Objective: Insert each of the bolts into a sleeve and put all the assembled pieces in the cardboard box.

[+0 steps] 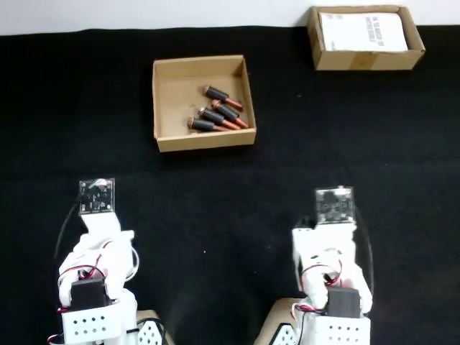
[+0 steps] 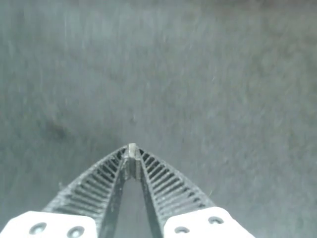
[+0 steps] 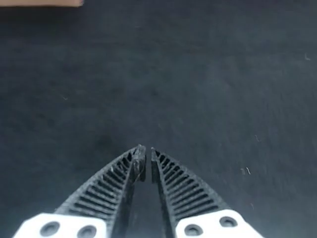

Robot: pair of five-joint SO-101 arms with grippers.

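The open cardboard box (image 1: 167, 100) sits on the black table, left of centre and toward the back. Inside it, on its right side, lie several assembled pieces (image 1: 219, 111): black sleeves with copper-coloured bolts sticking out. Both arms are drawn back at the near edge, well short of the box, the left arm (image 1: 97, 215) on the left and the right arm (image 1: 332, 223) on the right. My left gripper (image 2: 132, 149) is shut with nothing between its ribbed fingers and points at bare black cloth. My right gripper (image 3: 147, 151) is also shut and holds nothing, over bare cloth.
A second cardboard box (image 1: 365, 59) holding a white printed sheet stands at the back right corner. A pale strip of a box edge (image 3: 39, 3) shows far off in the right wrist view. Black cloth covers the table between arms and boxes.
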